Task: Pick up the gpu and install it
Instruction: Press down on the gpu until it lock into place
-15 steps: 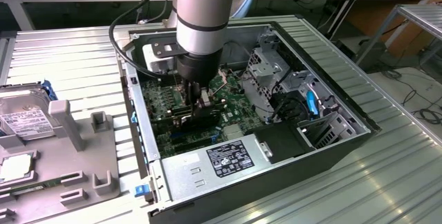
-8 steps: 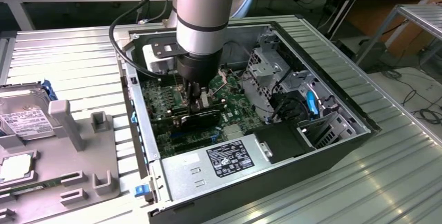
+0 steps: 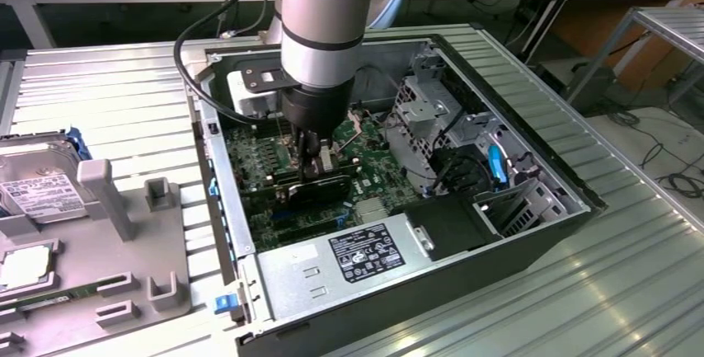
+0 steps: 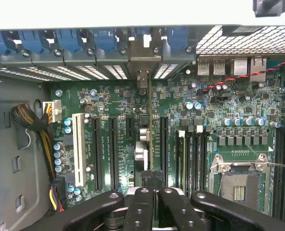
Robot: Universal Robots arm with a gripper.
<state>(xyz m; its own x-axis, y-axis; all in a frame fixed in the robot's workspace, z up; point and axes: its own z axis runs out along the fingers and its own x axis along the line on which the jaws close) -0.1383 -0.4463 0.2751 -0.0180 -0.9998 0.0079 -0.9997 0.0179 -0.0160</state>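
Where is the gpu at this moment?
In the exterior view the gpu stands on edge inside the open computer case, on the motherboard, under the gripper.

An open black computer case lies on its side on a ribbed metal tabletop, filling most of the surface toward the exterior view's right edge. Beside it, along the exterior view's left edge, rests a grey parts fixture holding a silver hard drive.

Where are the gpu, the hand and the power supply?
gpu point(image 3: 313, 185): exterior view, black face standing on the motherboard.
hand point(image 4: 152, 185): wrist view, between its fingertips, shut on the card's edge.
power supply point(image 3: 330, 268): exterior view, silver top by its label.
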